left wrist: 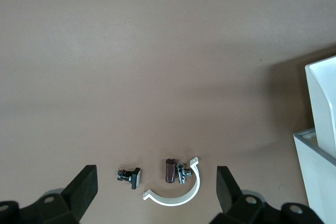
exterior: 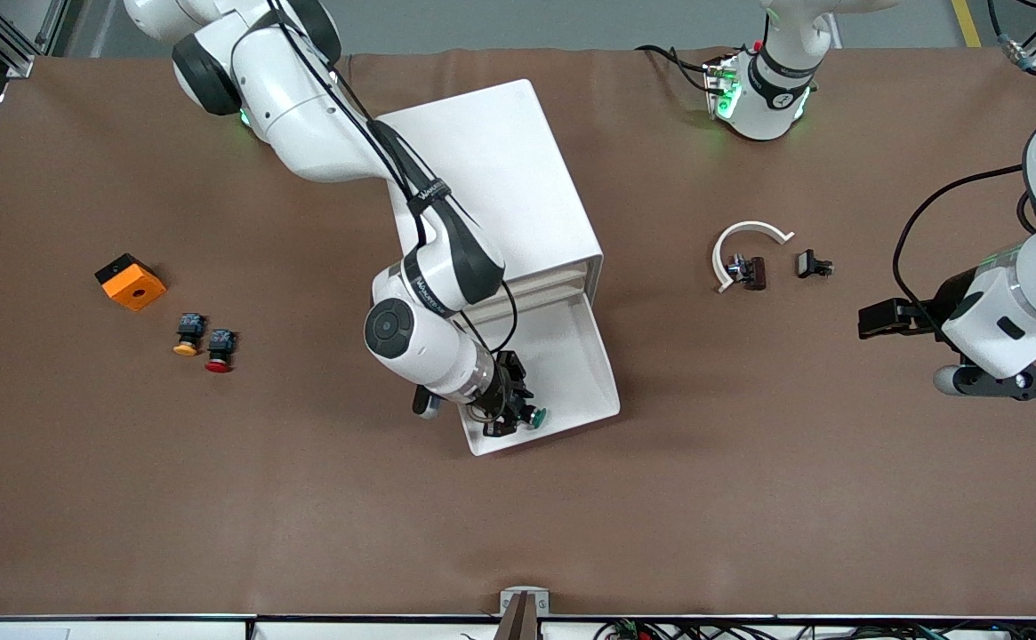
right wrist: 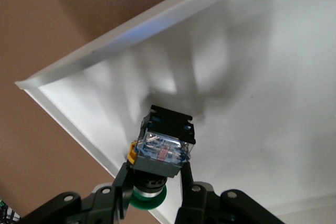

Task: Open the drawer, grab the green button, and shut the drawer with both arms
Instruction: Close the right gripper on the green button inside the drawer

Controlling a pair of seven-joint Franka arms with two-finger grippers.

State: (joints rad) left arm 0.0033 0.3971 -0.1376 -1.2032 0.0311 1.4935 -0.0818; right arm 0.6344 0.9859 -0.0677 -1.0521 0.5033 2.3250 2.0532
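Bottom drawer (exterior: 571,373) of white cabinet (exterior: 491,178) pulled out. Inside, at front corner: button (exterior: 531,415), green round cap, black body, clear middle with orange bit. Right gripper (exterior: 510,418) down in drawer, fingers (right wrist: 122,192) clamped on button's sides.

Left gripper (left wrist: 155,192) waits over table toward left arm's end, fingers wide apart, holding nothing.

Right wrist view shows grip up close. Left wrist view shows white curved clip (left wrist: 176,192) and small black parts (left wrist: 130,177) on brown table (exterior: 749,498). Only front view shows orange block (exterior: 131,282), yellow button (exterior: 188,333), red button (exterior: 220,349).
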